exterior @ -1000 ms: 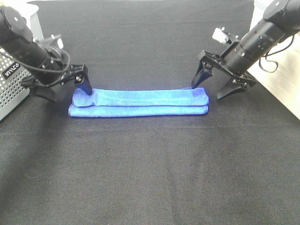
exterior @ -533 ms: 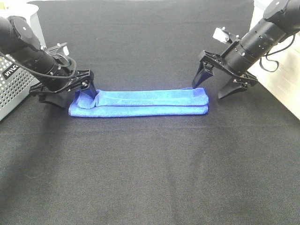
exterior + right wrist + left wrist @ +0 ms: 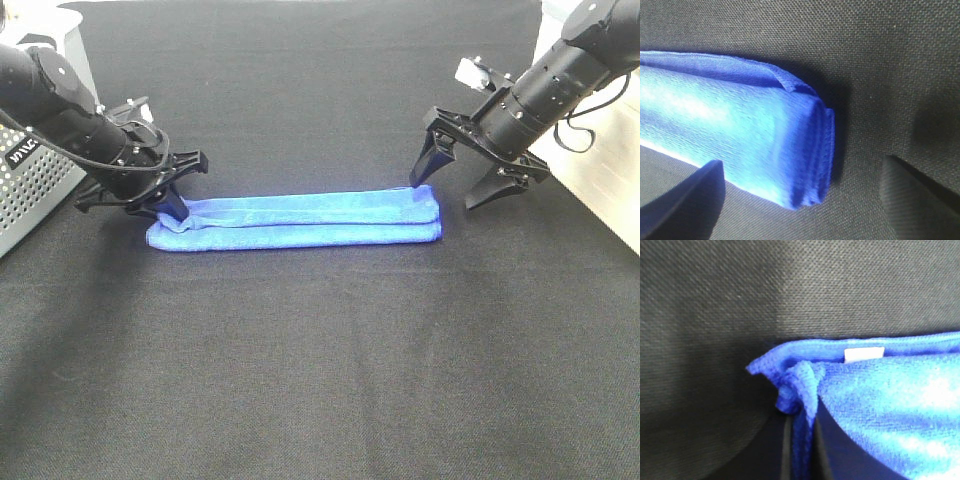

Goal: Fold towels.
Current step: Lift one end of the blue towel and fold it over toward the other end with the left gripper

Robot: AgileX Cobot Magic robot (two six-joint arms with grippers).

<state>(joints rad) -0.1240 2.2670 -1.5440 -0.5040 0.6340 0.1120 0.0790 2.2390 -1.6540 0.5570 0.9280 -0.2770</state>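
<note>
**Exterior high view.** Blue towel [image 3: 300,222]: folded into a long strip, lying on the black surface [image 3: 320,380] nearer its far edge, with its ends toward the left and right edges. The left pincer [image 3: 172,208] was spread a second ago with one finger on the strip's left end. It is now lowered and drawn together on that end, which has puckered. The right pincer [image 3: 455,192] is apart, astride the right end, unmoved.

**Left wrist view.** The towel's end is bunched into a thin ridge, clamped between the fingers. A white label [image 3: 864,354] lies just beside it.

**Right wrist view.** The fingers are wide apart with the towel's right end between them. It looks untouched, though contact is hard to judge.

**Reading.** The left grip is secured and the right end is not yet taken. That is probably needed before an end-to-end fold.
</note>
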